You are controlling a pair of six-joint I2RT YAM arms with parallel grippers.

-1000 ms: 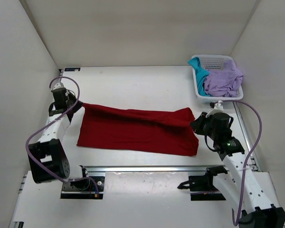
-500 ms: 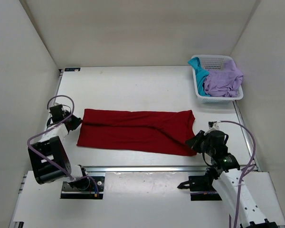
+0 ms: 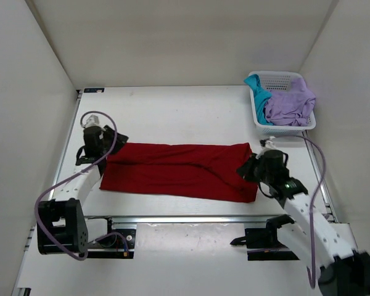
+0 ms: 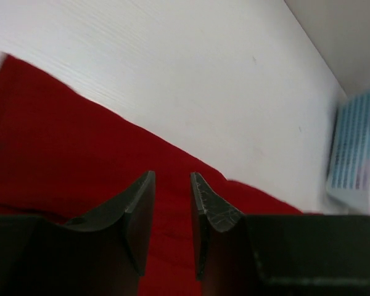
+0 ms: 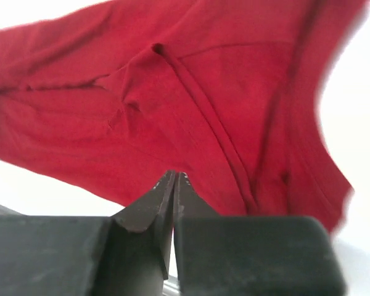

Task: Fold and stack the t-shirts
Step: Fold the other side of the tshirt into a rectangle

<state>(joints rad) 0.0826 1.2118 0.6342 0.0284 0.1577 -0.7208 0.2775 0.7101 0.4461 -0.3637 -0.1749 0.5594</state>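
Observation:
A deep red t-shirt (image 3: 179,171) lies folded into a long strip across the middle of the table. My left gripper (image 3: 113,148) hovers over its left end. The jaws are open in the left wrist view (image 4: 172,177), with nothing between them and red cloth (image 4: 61,148) beneath. My right gripper (image 3: 242,172) is at the shirt's right end. It is shut (image 5: 174,176), low over the red fabric (image 5: 191,92), and I see no cloth pinched. A teal t-shirt (image 3: 257,92) and a lavender t-shirt (image 3: 291,105) lie bunched in the basket.
The white mesh basket (image 3: 282,129) stands at the far right corner and also shows at the right edge of the left wrist view as the basket (image 4: 351,148). White walls close in the table on three sides. A metal rail (image 3: 191,218) runs along the near edge.
The left gripper opened, let go of the shirt's left end and swung in over it. The right gripper dipped toward the near edge, then came back to the shirt's right end.

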